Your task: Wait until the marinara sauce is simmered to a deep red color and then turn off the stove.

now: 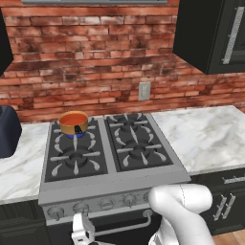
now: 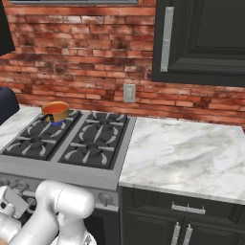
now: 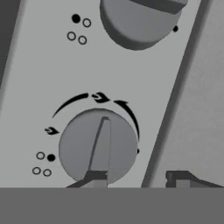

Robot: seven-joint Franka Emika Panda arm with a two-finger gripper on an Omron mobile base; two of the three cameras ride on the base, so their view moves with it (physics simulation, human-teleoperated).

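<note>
The marinara sauce (image 1: pixel 74 118) is an orange-red disc filling a small orange saucepan (image 1: pixel 73 125) on the rear left burner of the grey stove (image 1: pixel 112 165); it also shows as sauce (image 2: pixel 56 107) in the right base view. My gripper (image 1: pixel 82 231) hangs low before the stove's front row of knobs (image 1: pixel 80 207). In the hand view a round grey knob (image 3: pixel 98 146) with a raised ridge sits very close. My gripper (image 3: pixel 136 178) is open: one fingertip (image 3: pixel 95 177) overlaps the knob's lower edge, the other lies off to its right. It holds nothing.
A second knob (image 3: pixel 140 22) shows at the hand view's top. Marble counter (image 1: pixel 206 136) flanks the stove, with a dark blue-grey toaster (image 1: pixel 7 131) on the left. Brick wall, an outlet (image 1: pixel 144 91) and dark upper cabinets (image 2: pixel 201 40) stand behind. An oven handle (image 1: pixel 119 228) runs beneath the knobs.
</note>
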